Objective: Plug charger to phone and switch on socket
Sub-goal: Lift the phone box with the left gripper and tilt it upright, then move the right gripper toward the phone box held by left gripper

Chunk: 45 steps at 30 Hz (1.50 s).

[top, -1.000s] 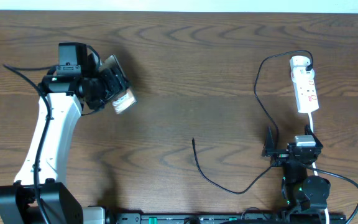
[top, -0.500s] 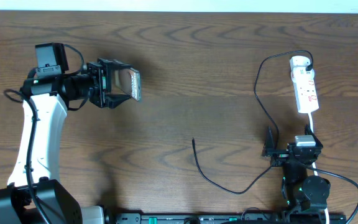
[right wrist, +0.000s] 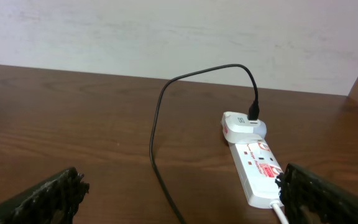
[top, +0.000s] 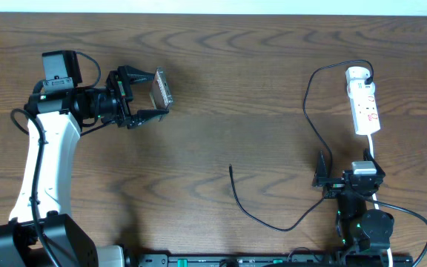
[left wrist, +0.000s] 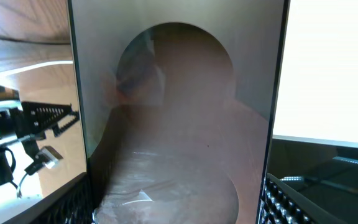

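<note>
Left pincer (top: 145, 95): grasping phone (top: 161, 89), aloft.
Right pincer (right wrist: 179, 179): released, empty.
Charger (top: 262, 223): tip lying free on counter (top: 236, 89).

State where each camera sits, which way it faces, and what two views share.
Overhead: above the table, looking down; left arm, right arm show; left gripper holding phone.
Left wrist: on the left arm, phone filling its view; fingers at bottom corners.
Right wrist: low, facing the socket and charger; open fingers at bottom corners.
Shared: overhead and right wrist show socket.
</note>
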Each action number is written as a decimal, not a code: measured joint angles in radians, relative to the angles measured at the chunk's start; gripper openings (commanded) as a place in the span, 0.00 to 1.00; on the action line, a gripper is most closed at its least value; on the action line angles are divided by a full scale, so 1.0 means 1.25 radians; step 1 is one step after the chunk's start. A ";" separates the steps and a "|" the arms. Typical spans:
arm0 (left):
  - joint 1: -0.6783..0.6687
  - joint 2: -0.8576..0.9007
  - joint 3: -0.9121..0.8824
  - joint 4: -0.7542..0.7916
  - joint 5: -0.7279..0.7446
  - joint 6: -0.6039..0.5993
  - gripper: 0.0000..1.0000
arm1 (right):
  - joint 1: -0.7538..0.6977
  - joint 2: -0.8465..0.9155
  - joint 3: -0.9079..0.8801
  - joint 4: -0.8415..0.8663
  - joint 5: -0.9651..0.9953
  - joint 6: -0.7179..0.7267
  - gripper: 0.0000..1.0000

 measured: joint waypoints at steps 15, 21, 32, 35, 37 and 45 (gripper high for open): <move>0.000 0.000 0.000 0.001 -0.027 -0.023 0.07 | 0.000 0.000 0.000 0.000 0.000 0.000 0.99; -0.008 0.000 0.000 -0.002 -0.122 -0.019 0.07 | 0.000 0.000 0.000 0.000 0.000 0.000 0.99; -0.079 0.000 0.000 -0.052 -0.292 -0.010 0.07 | 0.000 0.000 0.000 0.000 0.000 0.000 0.99; -0.079 0.000 0.000 -0.052 -0.302 -0.008 0.07 | 0.000 0.000 0.000 0.001 -0.001 0.007 0.99; -0.079 0.000 0.000 -0.052 -0.306 -0.007 0.07 | 0.000 0.000 0.000 0.008 -0.012 0.022 0.99; -0.079 0.000 0.000 -0.052 -0.309 -0.005 0.07 | 0.000 0.039 0.064 -0.011 -0.113 0.049 0.99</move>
